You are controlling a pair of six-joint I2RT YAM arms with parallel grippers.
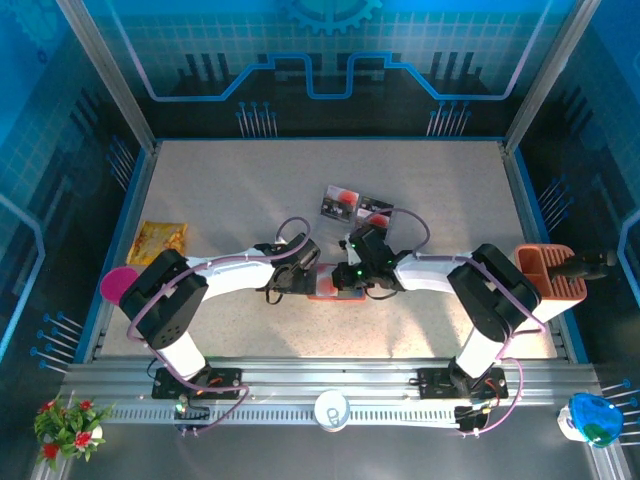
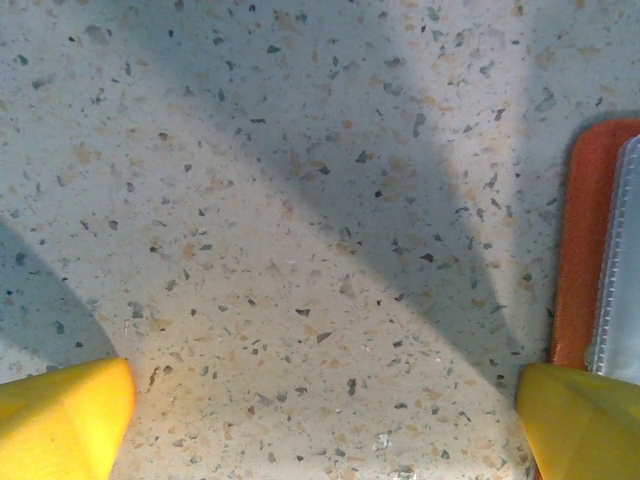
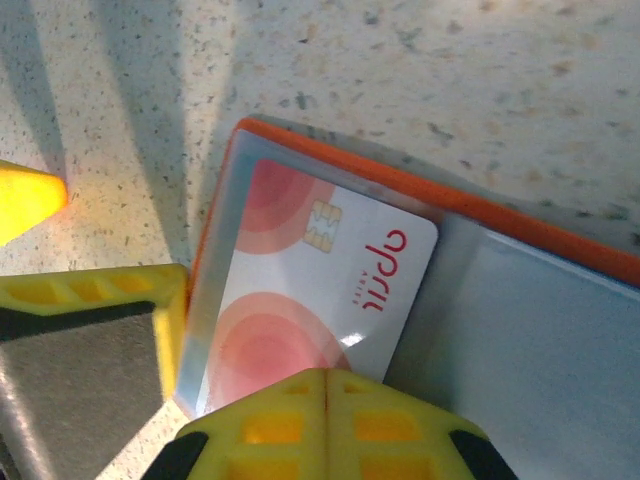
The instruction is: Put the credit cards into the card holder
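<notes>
**Card holder, first card being seated: two cards outstanding**

Item 1. Card holder: orange-red wallet, lying open and flat on the table between the two arms, grey-blue pockets facing up.

Item 2. Credit card: white face with red circles and a chip. It lies flat at the left pocket of the card holder, apparently under the clear sleeve, with its far corner close to the orange rim.

Item 3. Loose credit cards: two dark cards, side by side on the table just beyond the card holder, close to the right arm's gripper.

Item 4. Right end effector: fingers pressed together, nothing visibly between them, tips at the near edge of the credit card.

Item 5. Left end effector: fingers spread wide over bare table, one fingertip at the card holder's orange edge.

Step in hand, as judged: pushing the first card home into its pocket.

Next move calls for: a short, flat push along the pocket's line while the card holder is kept from sliding, then a lift clear to fetch one of the loose credit cards.
</notes>
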